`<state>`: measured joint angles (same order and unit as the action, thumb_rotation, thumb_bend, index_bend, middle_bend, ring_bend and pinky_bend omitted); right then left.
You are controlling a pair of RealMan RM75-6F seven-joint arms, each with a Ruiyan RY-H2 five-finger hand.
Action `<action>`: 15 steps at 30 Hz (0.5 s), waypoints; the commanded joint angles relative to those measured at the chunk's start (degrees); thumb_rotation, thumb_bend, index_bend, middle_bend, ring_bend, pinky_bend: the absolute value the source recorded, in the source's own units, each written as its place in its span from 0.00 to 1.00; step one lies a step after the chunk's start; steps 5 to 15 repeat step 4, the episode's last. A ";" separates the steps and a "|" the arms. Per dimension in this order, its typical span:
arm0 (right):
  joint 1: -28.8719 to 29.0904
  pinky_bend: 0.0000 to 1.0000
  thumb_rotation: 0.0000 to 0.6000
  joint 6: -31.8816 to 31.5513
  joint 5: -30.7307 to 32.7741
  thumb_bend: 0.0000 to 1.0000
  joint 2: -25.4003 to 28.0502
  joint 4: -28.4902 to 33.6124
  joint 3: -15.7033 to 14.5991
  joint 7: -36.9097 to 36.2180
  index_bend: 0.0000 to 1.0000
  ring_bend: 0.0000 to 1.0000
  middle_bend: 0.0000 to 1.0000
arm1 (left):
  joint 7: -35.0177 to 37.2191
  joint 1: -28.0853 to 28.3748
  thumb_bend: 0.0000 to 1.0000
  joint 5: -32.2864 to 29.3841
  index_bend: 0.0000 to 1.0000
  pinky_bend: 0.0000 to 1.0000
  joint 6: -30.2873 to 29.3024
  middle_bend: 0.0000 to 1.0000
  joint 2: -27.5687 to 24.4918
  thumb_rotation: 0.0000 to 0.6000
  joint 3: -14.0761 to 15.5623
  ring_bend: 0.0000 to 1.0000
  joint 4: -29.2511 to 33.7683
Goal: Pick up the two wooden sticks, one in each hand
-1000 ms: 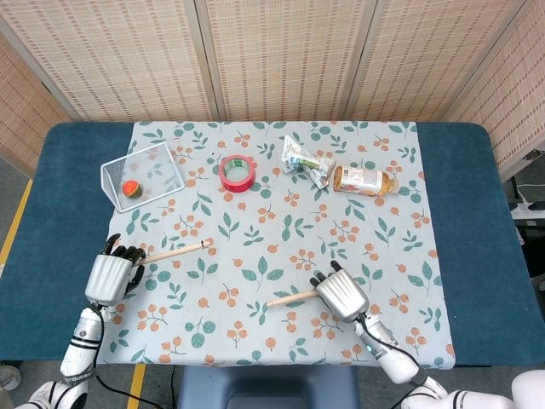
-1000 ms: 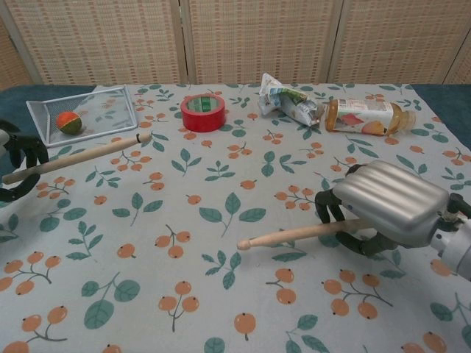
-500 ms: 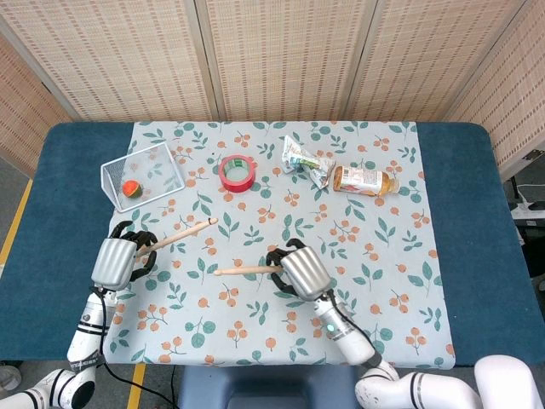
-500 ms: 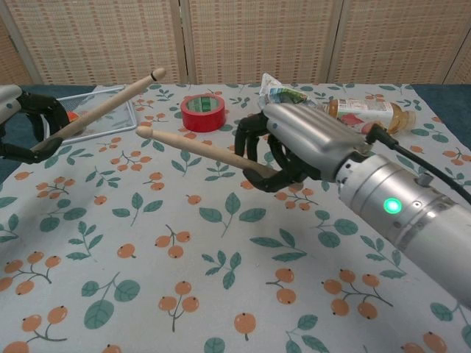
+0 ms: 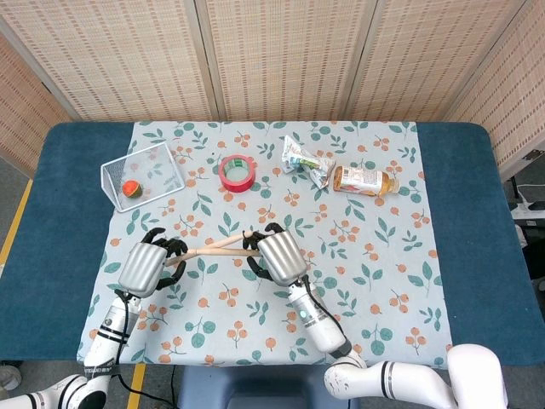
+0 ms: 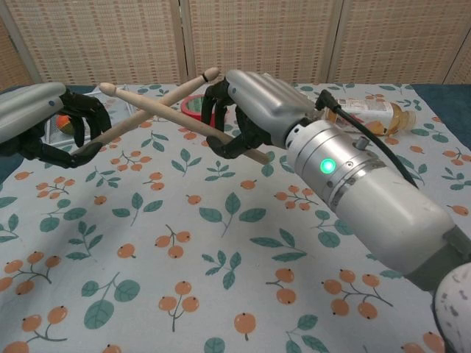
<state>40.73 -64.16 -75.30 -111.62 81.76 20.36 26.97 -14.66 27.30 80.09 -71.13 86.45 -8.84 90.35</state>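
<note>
Left hand (image 6: 51, 121): fingers wrapped round one wooden stick (image 6: 158, 103), raised above the table (image 5: 77, 221). Right hand (image 6: 250, 107): gripping second stick (image 6: 143, 104). Sticks cross in mid-air between the hands

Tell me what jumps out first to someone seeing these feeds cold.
Two wooden sticks crossed in an X above the tablecloth: the left hand grips one stick, the right hand the other stick. Behind them, a red tape roll lies mid-table.
</note>
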 commanded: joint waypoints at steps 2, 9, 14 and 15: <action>-0.10 0.32 1.00 -0.49 0.86 0.37 1.03 1.00 -0.10 -0.12 1.00 0.73 0.98 | -0.92 0.65 0.53 -0.67 0.86 0.22 0.70 0.87 1.02 1.00 0.07 0.51 -0.68; -0.01 0.32 1.00 -0.52 1.19 0.37 1.39 0.89 -0.20 -0.14 1.00 0.73 0.98 | -1.01 0.86 0.53 -0.76 0.86 0.22 0.77 0.87 1.29 1.00 -0.02 0.51 -0.82; -0.01 0.32 1.00 -0.52 1.19 0.37 1.39 0.89 -0.20 -0.14 1.00 0.73 0.98 | -1.01 0.86 0.53 -0.76 0.86 0.22 0.77 0.87 1.29 1.00 -0.02 0.51 -0.82; -0.01 0.32 1.00 -0.52 1.19 0.37 1.39 0.89 -0.20 -0.14 1.00 0.73 0.98 | -1.01 0.86 0.53 -0.76 0.86 0.22 0.77 0.87 1.29 1.00 -0.02 0.51 -0.82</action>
